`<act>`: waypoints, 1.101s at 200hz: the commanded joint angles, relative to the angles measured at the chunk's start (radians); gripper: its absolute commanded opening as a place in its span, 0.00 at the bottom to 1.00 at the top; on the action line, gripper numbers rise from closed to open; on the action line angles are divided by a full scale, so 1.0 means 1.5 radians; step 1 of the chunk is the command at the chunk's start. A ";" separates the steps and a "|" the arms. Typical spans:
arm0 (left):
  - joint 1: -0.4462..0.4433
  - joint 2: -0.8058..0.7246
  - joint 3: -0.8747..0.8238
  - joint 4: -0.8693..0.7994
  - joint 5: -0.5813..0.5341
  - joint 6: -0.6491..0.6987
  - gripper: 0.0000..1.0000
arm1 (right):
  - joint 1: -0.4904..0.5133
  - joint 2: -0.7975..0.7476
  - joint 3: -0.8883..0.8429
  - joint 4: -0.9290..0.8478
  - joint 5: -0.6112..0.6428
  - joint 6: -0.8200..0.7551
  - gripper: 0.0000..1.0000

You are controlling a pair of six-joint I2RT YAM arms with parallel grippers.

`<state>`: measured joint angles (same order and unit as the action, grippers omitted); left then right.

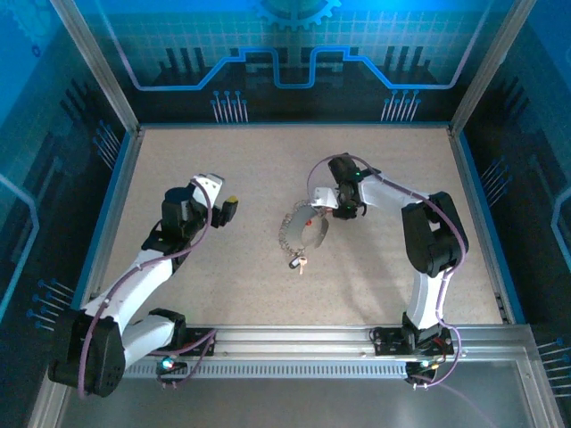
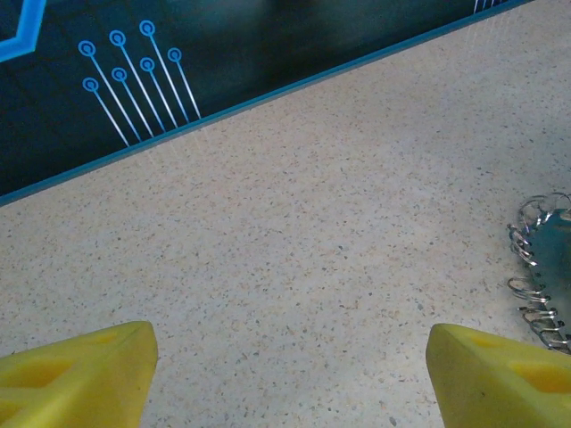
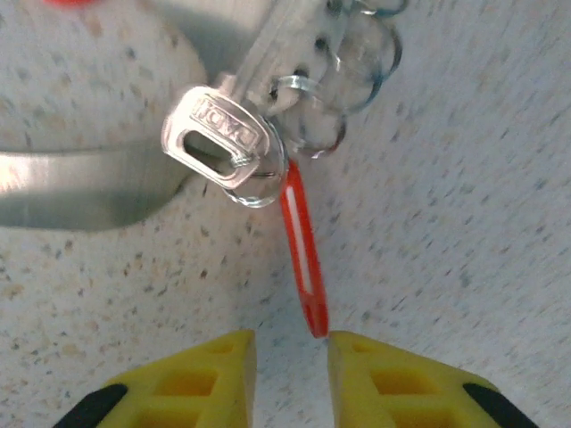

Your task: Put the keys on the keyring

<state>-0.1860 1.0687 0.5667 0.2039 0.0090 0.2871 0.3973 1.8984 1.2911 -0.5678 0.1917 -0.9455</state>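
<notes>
Table (image 1: pixel 223 160), beige and speckled, holds everything, and the two arms reach in from its near edge.

The left gripper (image 1: pixel 234 207) hangs over the left half of the table with its jaws wide and nothing between them. In its wrist view the yellow fingertips (image 2: pixel 80 374) stand far apart over bare table. The keyring (image 2: pixel 533 287) shows at the edge of that view, well apart from them.

The right gripper (image 1: pixel 323 203) sits just right of the table's middle, at the far right end of the keyring (image 1: pixel 282 230). The keyring is a curved grey metal band with small silvery rings along its outer edge, lying flat, between the two grippers and much nearer the right one.

A small cluster of keys (image 1: pixel 298 262) lies at the keyring's near end, away from both grippers.

In the right wrist view the right gripper (image 3: pixel 290 343) has its jaws narrow, with a slim gap left between them. A silver key (image 3: pixel 223 138) with a slotted head lies just ahead of the fingers, beside a few rings (image 3: pixel 361 53). A thin red tab (image 3: pixel 303 259) runs from that key toward the gripper. Its tip is at the mouth of the gap, against one fingertip (image 3: pixel 375 366). I cannot tell whether it is pinched.
</notes>
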 commanded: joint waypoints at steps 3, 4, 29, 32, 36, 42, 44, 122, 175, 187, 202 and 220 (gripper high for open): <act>0.004 0.005 0.008 -0.004 0.004 -0.002 0.81 | -0.013 -0.013 -0.019 -0.008 0.023 0.005 0.40; 0.003 0.005 0.007 -0.004 0.003 -0.003 0.81 | -0.014 -0.015 -0.020 -0.007 0.023 0.005 0.40; 0.003 0.013 0.009 -0.004 -0.007 -0.009 0.91 | -0.041 -0.061 -0.031 0.010 0.006 0.016 0.40; 0.003 0.013 0.009 -0.004 -0.011 -0.010 0.92 | -0.045 -0.070 -0.031 0.013 -0.001 0.022 0.40; 0.003 0.013 0.007 -0.001 -0.013 -0.011 0.94 | -0.050 -0.081 -0.031 0.016 -0.010 0.030 0.40; 0.003 0.013 0.004 0.003 -0.019 -0.017 0.98 | -0.056 -0.102 -0.035 0.024 -0.025 0.044 0.40; 0.003 0.014 0.002 0.006 -0.022 -0.020 0.99 | -0.058 -0.109 -0.037 0.028 -0.031 0.049 0.40; 0.015 -0.056 -0.045 0.011 -0.080 -0.198 0.99 | -0.146 -0.498 -0.386 0.513 -0.209 0.488 1.00; 0.015 -0.078 -0.195 0.154 -0.164 -0.169 0.99 | -0.149 -0.675 -0.623 0.650 -0.102 0.599 1.00; 0.014 -0.050 -0.197 0.174 -0.163 -0.144 0.99 | -0.156 -0.673 -0.667 0.691 -0.068 0.595 1.00; 0.015 0.000 -0.207 0.250 -0.160 -0.123 0.99 | -0.171 -0.646 -0.702 0.745 -0.062 0.591 1.00; 0.016 0.080 -0.222 0.374 -0.188 -0.127 0.99 | -0.190 -0.581 -0.723 0.818 -0.089 0.588 1.00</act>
<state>-0.1719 1.0740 0.2687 0.4839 -0.2142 0.0582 0.1509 0.9367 0.2489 0.4381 0.0391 -0.0891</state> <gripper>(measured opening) 0.990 0.996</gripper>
